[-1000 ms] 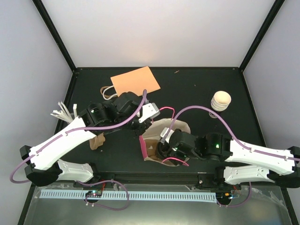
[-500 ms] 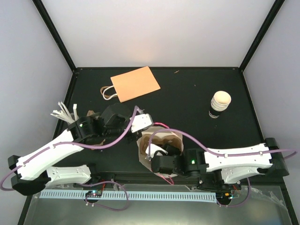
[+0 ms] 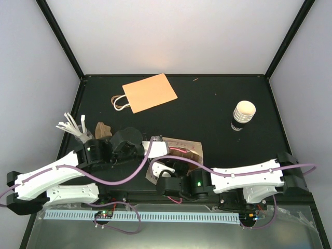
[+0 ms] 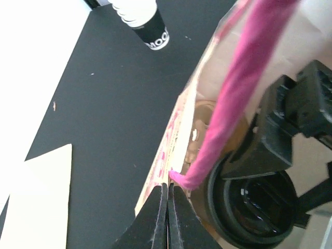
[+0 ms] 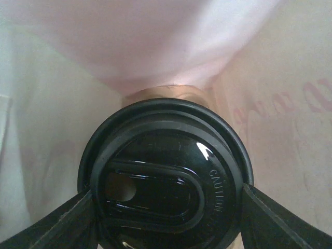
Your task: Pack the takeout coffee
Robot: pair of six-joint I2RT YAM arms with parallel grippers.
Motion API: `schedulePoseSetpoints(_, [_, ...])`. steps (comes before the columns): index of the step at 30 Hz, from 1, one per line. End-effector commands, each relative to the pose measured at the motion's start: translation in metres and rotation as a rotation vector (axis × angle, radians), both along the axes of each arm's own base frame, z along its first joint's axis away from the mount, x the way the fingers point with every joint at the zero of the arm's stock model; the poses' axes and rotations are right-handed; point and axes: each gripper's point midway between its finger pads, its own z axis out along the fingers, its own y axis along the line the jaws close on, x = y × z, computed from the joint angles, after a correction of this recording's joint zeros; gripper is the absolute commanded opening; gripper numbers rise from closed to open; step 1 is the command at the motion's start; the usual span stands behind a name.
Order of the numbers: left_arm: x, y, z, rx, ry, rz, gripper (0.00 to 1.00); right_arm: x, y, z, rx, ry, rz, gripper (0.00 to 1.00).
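The right claw (image 5: 167,220) is deep inside the brown bag (image 3: 181,149). Its two fingers are set against opposite sides of a black-lidded cup (image 5: 166,171) and closed on it. It is a side grip that leaves the lid clear and facing the wrist camera.

The left claw (image 4: 168,199) is pinched tight on the bag's printed rim. I judge this holds the mouth open and stops the bag sliding or folding while the other arm works inside (thin paper would otherwise cave in around the wrist).

The ribbed stack of empty paper cups is cream above and dark below, with no lid on. It stands upright at the far right of the bench (image 3: 207,104), well apart from the bag and from both arms. A flat orange bag (image 3: 150,92) lies toward the back left.

Only the wrist views show the lidded cup, because from above the arm and the bag walls hide it. The left wrist view alone shows the pinch on the rim and the right wrist filling the bag's mouth. The overhead view gives the layout but shows neither grip. No view shows whether the cup's base has reached the bag's floor.
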Motion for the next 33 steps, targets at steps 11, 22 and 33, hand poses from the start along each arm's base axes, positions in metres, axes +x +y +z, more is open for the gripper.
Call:
schedulePoseSetpoints(11, [-0.025, -0.005, -0.002, -0.099, 0.007, -0.076, 0.02, 0.010, -0.003, -0.027, -0.150, -0.088, 0.023, 0.52])
schedulePoseSetpoints(22, [-0.032, 0.004, -0.002, -0.085, 0.034, -0.082, 0.02, 0.021, -0.018, -0.025, -0.182, -0.144, -0.071, 0.51])
schedulePoseSetpoints(33, [-0.041, 0.027, -0.004, -0.028, 0.084, -0.058, 0.02, 0.039, -0.018, -0.023, -0.201, -0.179, -0.087, 0.53])
